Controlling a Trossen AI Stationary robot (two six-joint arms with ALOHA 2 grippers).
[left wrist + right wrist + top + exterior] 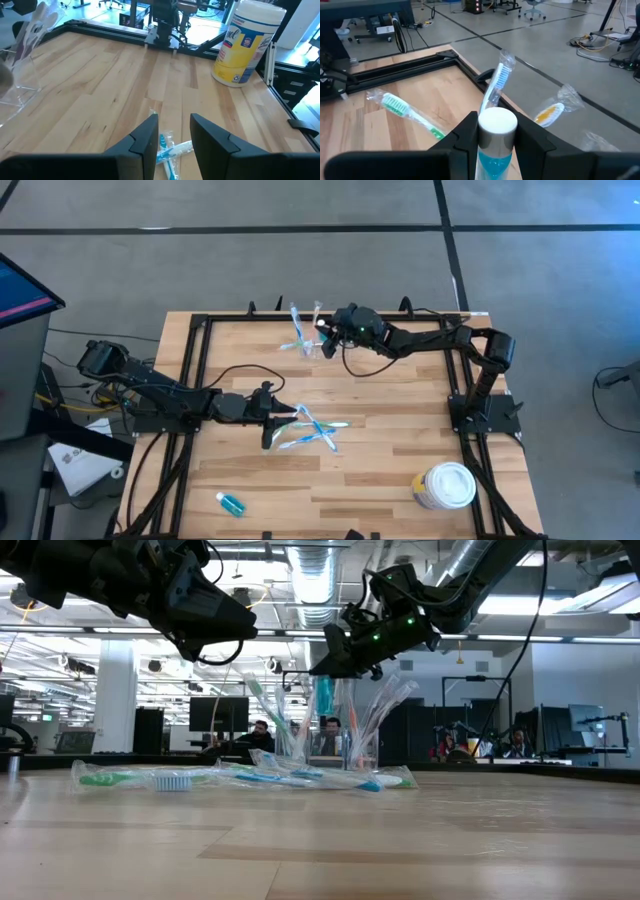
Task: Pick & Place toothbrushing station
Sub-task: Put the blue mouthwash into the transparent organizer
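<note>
The toothbrushing station (305, 338) is a clear plastic holder near the table's far edge, with several wrapped toothbrushes standing tilted in it; it also shows in the low view (350, 740). My right gripper (326, 330) is just right of the station, shut on a small blue bottle (495, 150) with a white cap. My left gripper (272, 420) is open and empty. It hovers beside and above a pile of wrapped toothbrushes (315, 430) lying flat at mid-table, which also show between its fingers in the left wrist view (167, 150). My right gripper pinches the small bottle between its two fingers just below the white cap (496, 125). The bottle hangs upright, crosswise to the fingers, its cap end up. The fingers come slanting down from the table's right. The bottle (325, 695) is lifted clear of the table, at the station.
A round white-lidded tub (445, 485) stands at the near right corner. Another small blue bottle (230, 502) lies near the front left. A black frame rail (190, 380) borders the tabletop. People sit in the room beyond the table (260, 735).
</note>
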